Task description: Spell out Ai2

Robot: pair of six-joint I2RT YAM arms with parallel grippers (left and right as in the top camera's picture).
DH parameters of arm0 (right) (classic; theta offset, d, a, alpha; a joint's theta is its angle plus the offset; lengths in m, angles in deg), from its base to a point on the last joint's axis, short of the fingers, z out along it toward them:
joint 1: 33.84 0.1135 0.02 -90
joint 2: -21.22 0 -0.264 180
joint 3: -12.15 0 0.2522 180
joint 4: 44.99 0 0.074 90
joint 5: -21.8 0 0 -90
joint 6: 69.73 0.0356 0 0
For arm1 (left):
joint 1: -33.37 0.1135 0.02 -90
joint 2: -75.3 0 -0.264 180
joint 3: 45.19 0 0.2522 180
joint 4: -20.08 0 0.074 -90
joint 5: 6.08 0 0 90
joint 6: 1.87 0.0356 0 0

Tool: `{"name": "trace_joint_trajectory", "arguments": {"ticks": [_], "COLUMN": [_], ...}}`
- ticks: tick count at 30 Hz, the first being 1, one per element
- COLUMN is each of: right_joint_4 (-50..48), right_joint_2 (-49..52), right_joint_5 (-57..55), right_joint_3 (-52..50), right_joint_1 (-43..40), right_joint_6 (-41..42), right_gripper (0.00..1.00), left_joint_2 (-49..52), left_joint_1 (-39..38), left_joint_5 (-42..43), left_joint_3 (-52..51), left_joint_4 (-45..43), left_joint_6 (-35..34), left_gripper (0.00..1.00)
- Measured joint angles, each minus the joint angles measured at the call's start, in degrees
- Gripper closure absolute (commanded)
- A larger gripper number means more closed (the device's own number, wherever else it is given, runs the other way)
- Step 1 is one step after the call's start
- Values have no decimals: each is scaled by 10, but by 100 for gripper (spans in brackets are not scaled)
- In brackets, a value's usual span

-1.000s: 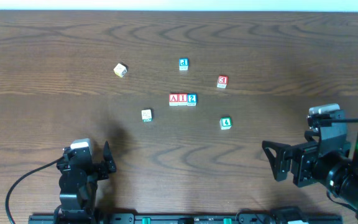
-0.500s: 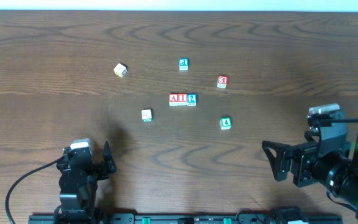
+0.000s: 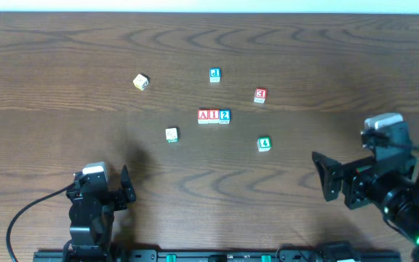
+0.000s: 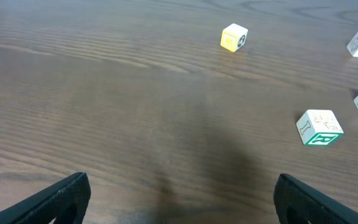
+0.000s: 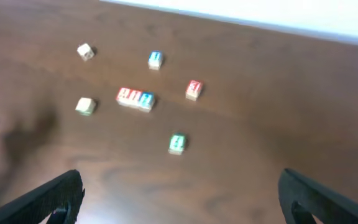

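The red "A" cube (image 3: pixel 203 116), the red "I" cube (image 3: pixel 213 116) and the blue "2" cube (image 3: pixel 225 116) stand touching in a row at the table's middle, reading A, I, 2 from left to right. The row also shows blurred in the right wrist view (image 5: pixel 135 98). My left gripper (image 3: pixel 125 186) is open and empty at the front left. My right gripper (image 3: pixel 324 177) is open and empty at the front right. Both are far from the row.
A blue "J" cube (image 3: pixel 214 74), a red "3" cube (image 3: pixel 260 94), a green cube (image 3: pixel 264 144), a white-topped cube (image 3: pixel 171 135) and a yellow cube (image 3: pixel 141 81) lie scattered around the row. The white-topped cube (image 4: pixel 319 127) and yellow cube (image 4: pixel 234 37) show in the left wrist view.
My right arm has shifted slightly right and away from the front edge. The left arm and all cubes have not moved.
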Motion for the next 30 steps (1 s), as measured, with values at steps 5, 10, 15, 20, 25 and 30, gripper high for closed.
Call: {"name": "trace_joint_trajectory", "arguments": {"ticks": [5,10,15,20,25,30], "right_joint_4": [-103,-146,-162,-191,-205,-207], "right_joint_2": [-149,-278,-369,-439,-445,-445], "right_joint_5": [-9,-11,-10,-5,0,1], "right_joint_3": [-159,-326,-457,-559,-619,-665], "right_joint_1": [0,-14,-33,-36,-36,-36], "right_joint_6": [-83,-117,-127,-128,-115,-84], "right_gripper": [1,1,1,1,1,1], "left_joint_2": [0,0,-1,-1,-1,-1], "left_joint_1": [0,0,0,0,0,0], "left_joint_5": [1,2,2,2,2,2], "left_joint_3": [0,0,0,0,0,0], "left_joint_4": [0,0,0,0,0,0], "left_joint_6": [0,0,0,0,0,0], "left_gripper": [5,5,5,5,5,5]}}
